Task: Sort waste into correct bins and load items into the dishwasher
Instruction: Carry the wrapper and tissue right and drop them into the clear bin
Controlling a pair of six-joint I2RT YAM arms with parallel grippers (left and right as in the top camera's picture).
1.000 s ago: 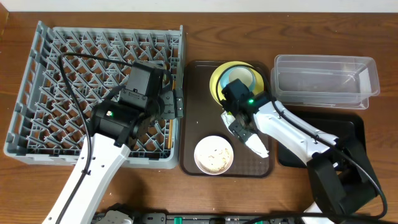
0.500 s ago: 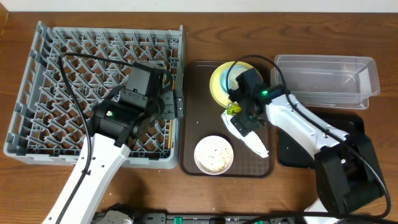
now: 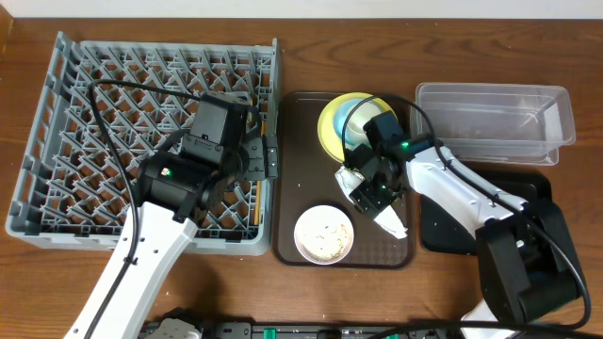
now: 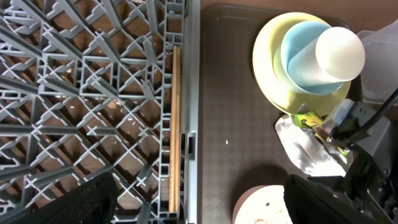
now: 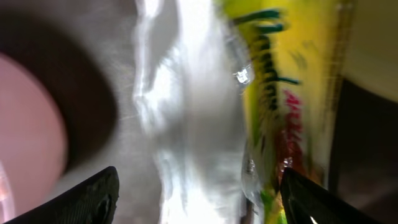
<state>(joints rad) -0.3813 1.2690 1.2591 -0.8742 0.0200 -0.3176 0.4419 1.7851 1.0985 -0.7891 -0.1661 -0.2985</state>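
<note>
- the left gripper (image 4: 199,193) hangs with jaws wide apart and empty over the right edge of the large square grey plastic dish rack (image 4: 74,93), where the thin wooden chopsticks (image 4: 175,124) lie.
- the right gripper (image 3: 369,191) sits low over the dark brown serving tray (image 3: 301,141), jaws spread open.
- between its fingers lie the small green-and-yellow snack wrapper (image 5: 280,93) and the crumpled white paper napkin (image 4: 305,149), just beside the round yellow plate (image 3: 330,127).
</note>
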